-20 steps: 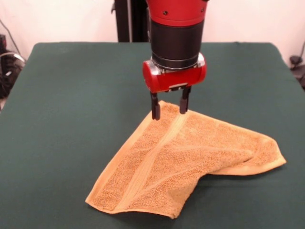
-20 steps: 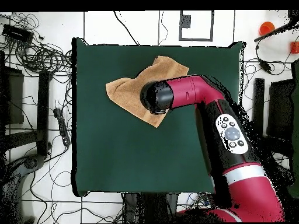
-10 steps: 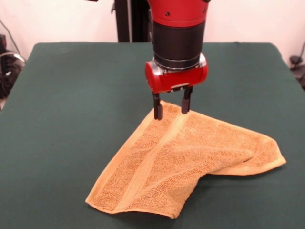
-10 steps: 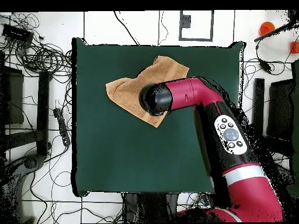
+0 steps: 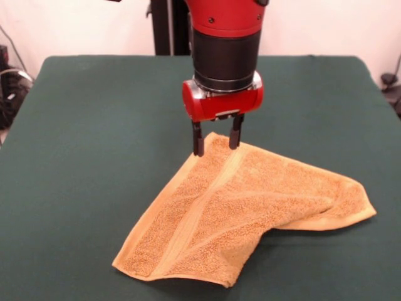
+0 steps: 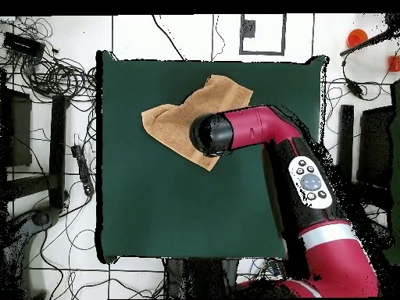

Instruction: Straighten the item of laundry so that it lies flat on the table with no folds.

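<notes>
Nubby terry towel [image 5: 250,200], matt felt table [image 5: 94,125]

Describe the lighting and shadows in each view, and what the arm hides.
Front view: soft, even light, no glare; the orange towel casts a thin shadow on the green table under its near edge; the gripper is sharp. Overhead view: flat light, and the arm covers part of the towel's right edge and middle.
</notes>
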